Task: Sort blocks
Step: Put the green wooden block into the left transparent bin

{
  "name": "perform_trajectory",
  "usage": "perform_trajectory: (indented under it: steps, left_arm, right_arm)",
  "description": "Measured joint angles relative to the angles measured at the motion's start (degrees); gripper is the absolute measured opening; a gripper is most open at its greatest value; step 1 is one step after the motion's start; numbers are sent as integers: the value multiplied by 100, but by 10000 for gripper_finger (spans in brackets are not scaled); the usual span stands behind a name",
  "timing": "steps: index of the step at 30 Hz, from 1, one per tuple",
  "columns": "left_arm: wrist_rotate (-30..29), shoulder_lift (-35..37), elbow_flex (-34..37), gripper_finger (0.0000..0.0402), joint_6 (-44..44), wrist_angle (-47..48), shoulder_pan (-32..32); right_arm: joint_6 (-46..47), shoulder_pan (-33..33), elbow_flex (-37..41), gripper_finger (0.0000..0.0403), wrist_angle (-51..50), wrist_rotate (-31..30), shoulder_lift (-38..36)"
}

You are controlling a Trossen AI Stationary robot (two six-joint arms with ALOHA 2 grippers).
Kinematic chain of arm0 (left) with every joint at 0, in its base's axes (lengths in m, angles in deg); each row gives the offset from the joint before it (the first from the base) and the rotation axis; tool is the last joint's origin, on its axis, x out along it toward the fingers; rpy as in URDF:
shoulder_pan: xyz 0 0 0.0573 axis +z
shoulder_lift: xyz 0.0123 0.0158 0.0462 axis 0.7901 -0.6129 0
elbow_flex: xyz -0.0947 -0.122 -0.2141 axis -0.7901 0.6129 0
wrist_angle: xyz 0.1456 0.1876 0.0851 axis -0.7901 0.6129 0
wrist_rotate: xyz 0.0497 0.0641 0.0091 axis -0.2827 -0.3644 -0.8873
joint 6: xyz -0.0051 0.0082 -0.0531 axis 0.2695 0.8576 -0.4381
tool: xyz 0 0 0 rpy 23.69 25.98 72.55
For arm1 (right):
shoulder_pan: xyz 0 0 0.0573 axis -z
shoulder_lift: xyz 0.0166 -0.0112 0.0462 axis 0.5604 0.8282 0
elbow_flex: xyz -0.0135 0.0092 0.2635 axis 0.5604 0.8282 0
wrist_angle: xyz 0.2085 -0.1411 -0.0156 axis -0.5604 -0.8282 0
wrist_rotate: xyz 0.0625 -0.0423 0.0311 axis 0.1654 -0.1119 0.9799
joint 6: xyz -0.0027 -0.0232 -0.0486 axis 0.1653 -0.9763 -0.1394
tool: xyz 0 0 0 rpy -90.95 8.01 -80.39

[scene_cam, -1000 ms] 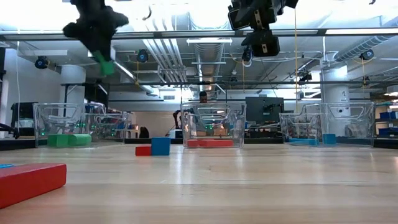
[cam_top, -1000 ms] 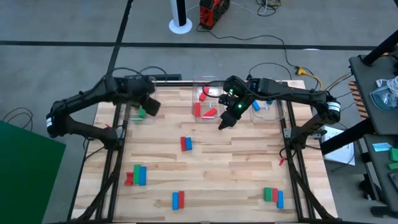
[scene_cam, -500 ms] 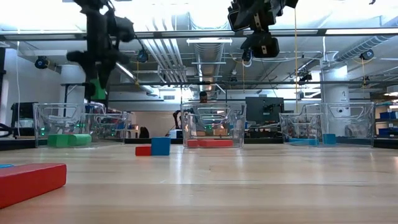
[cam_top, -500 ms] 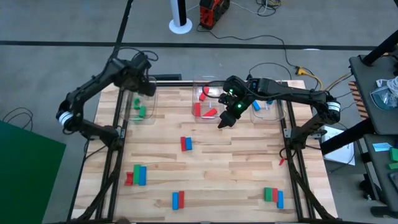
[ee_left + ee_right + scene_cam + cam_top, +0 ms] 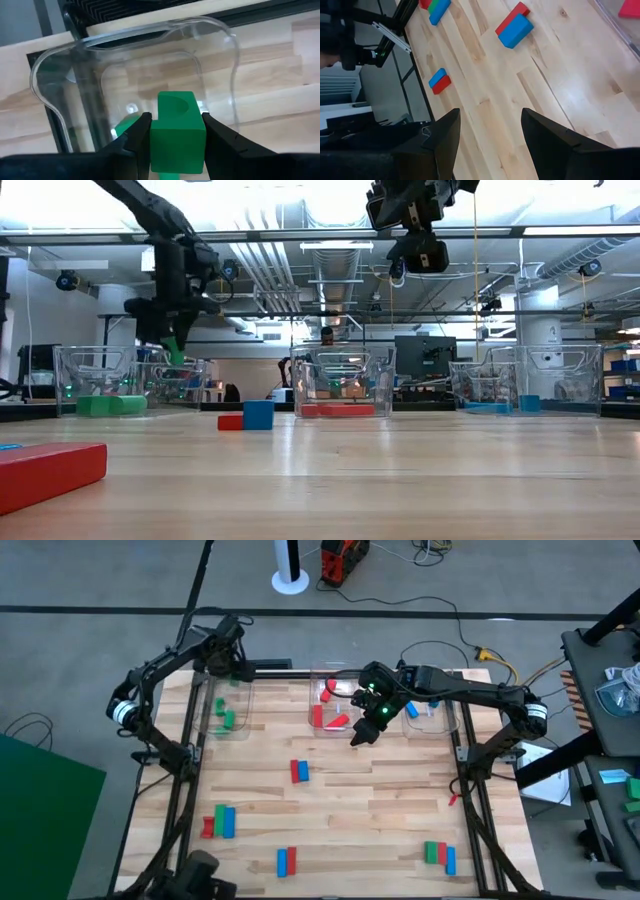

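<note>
Left gripper (image 5: 175, 145) pinching a green block (image 5: 176, 131)
It hangs over the clear bin (image 5: 60, 75) at the bench's far-left corner; right gripper (image 5: 487, 135) spread, empty.

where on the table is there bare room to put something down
The widest bare patch on the table lies between the red-blue pair at centre and the green-red-blue group at the near right corner. A smaller strip runs between the near-left blocks and the green bin. The far edge is crowded: three bins, with the right gripper beside the middle bin.
</note>
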Motion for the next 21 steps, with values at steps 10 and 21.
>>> perform_trajectory:
  steps: [10, 21]
  left_arm:
    - [119, -395, 0, 119, 57, -346, 148]
    - [117, -473, 0, 166, 23, -340, 148]
  right_arm:
    - [-96, 0, 2, 201, 13, -3, 0]
    - [-96, 0, 2, 201, 20, -6, 0]
